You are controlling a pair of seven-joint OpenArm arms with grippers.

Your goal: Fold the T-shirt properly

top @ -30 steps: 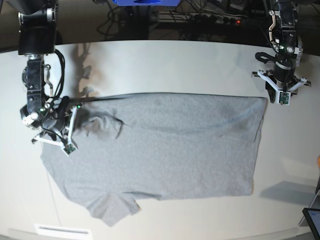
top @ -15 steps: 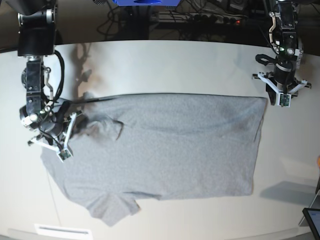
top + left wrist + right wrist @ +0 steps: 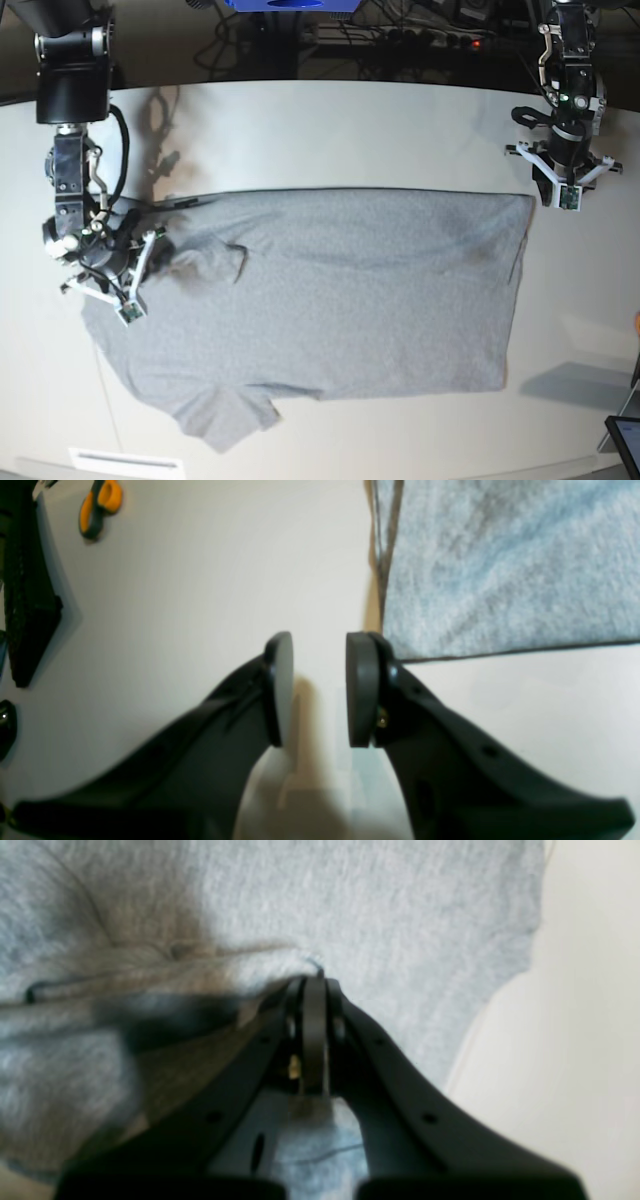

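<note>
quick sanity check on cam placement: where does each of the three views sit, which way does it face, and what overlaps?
Base: overhead, looking down on the table and spread T-shirt; both arms show, right gripper at its left, left gripper at its right.
Left wrist: behind the left gripper, jaws apart over bare table beside the shirt's corner; orange-handled tool beyond.
Right wrist: behind the right gripper, shut on bunched shirt fabric.
Shared: the grey shirt appears in all three.
</note>
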